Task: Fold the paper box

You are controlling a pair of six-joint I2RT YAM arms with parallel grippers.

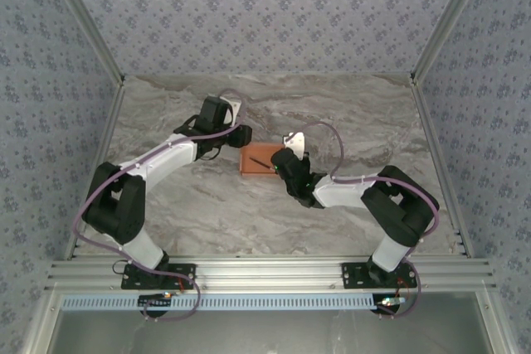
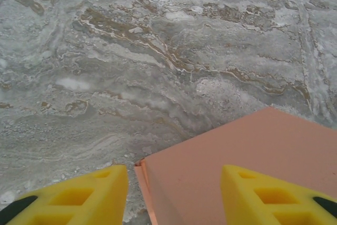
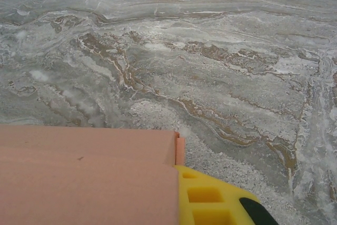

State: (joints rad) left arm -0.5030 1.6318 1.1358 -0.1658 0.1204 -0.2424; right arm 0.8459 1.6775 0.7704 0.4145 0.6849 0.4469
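Note:
The paper box point(image 1: 255, 159), salmon-orange card, lies flat at the middle of the marble table. My left gripper point(image 1: 241, 138) hangs at its far-left side. In the left wrist view its yellow fingers point(image 2: 89, 198) stand apart and open over one corner of the box point(image 2: 210, 177), with a gap between the left finger and the card's edge. My right gripper point(image 1: 284, 160) is at the box's right end. There one yellow finger point(image 3: 216, 198) presses against a card panel point(image 3: 89, 183), which hides the other finger. The right gripper point(image 3: 178, 177) is shut on the paper box.
A thin dark cable of my right gripper hangs over the box's top. Marble tabletop point(image 1: 348, 113) stretches around the box. Patterned walls and metal frame posts point(image 1: 83, 22) close in the back and sides. An aluminium rail point(image 1: 265, 271) carries both arm bases at the near edge.

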